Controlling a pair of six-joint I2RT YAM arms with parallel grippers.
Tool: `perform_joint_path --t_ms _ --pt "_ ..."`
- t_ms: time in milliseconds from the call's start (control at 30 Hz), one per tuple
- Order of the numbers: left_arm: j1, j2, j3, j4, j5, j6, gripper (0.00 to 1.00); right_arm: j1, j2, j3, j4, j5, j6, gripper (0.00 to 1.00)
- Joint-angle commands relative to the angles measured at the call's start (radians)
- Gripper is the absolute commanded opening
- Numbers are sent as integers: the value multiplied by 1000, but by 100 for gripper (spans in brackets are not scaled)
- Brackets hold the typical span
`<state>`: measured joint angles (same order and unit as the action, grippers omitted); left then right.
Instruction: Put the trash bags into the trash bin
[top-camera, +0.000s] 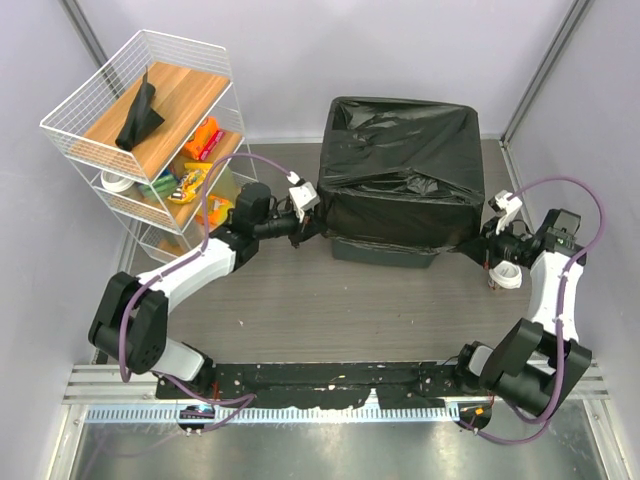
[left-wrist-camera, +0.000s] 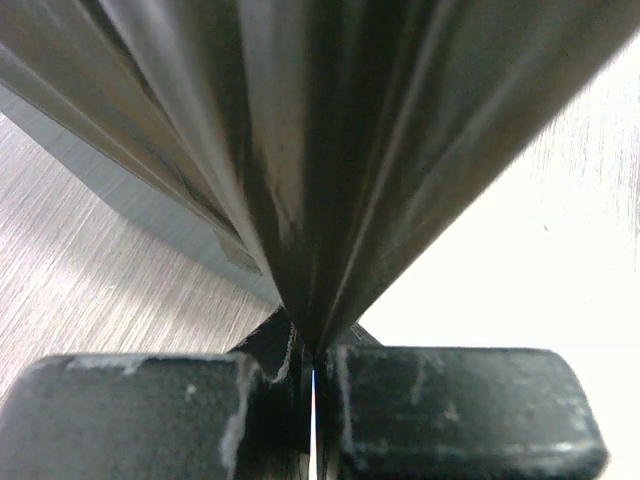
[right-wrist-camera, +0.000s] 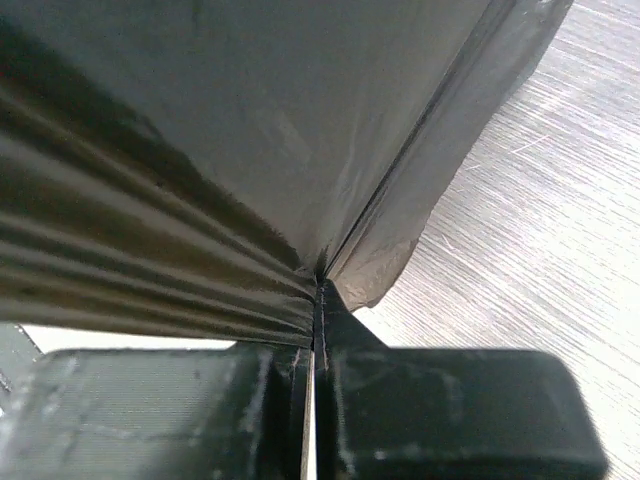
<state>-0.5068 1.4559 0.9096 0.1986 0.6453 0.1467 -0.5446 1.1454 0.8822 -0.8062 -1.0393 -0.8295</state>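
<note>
A large crinkled black trash bag (top-camera: 400, 165) is draped over the trash bin (top-camera: 385, 253), whose dark base shows only below the bag's front hem. My left gripper (top-camera: 305, 228) is at the bag's lower left corner, shut on a pinch of the plastic; in the left wrist view the trash bag (left-wrist-camera: 330, 150) fans up out of the closed gripper (left-wrist-camera: 314, 365). My right gripper (top-camera: 478, 248) is at the lower right corner, likewise shut on the film. The right wrist view shows pleated trash bag (right-wrist-camera: 250, 130) running into the closed gripper (right-wrist-camera: 318, 300). Another folded black bag (top-camera: 140, 115) lies on the rack's top shelf.
A white wire shelf rack (top-camera: 95, 85) stands at the back left with colourful snack packets (top-camera: 200, 140) on its lower shelves and a white roll (top-camera: 113, 181). Grey walls close in on both sides. The bin stands against the back wall.
</note>
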Motion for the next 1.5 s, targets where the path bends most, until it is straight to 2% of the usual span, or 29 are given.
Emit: perform_joint_path --t_ms 0,233,600,800,967,1233,1467 --pt "13 7 -37 7 -55 45 0 -32 51 -11 -53 8 -132 1" --pt "24 40 -84 56 -85 59 0 -34 94 -42 -71 1 -186 1" --pt "33 112 -109 56 -142 117 0 -31 163 -68 10 27 -155 1" --pt "36 132 -90 32 -145 94 0 -32 178 -88 68 41 -112 1" --pt "37 173 -117 91 -157 67 0 -31 206 -109 134 61 -99 1" --pt "37 256 -132 150 -141 -1 0 -17 258 -86 150 76 -109 2" --pt "36 276 -152 182 -177 -27 0 54 267 -94 212 177 -106 1"
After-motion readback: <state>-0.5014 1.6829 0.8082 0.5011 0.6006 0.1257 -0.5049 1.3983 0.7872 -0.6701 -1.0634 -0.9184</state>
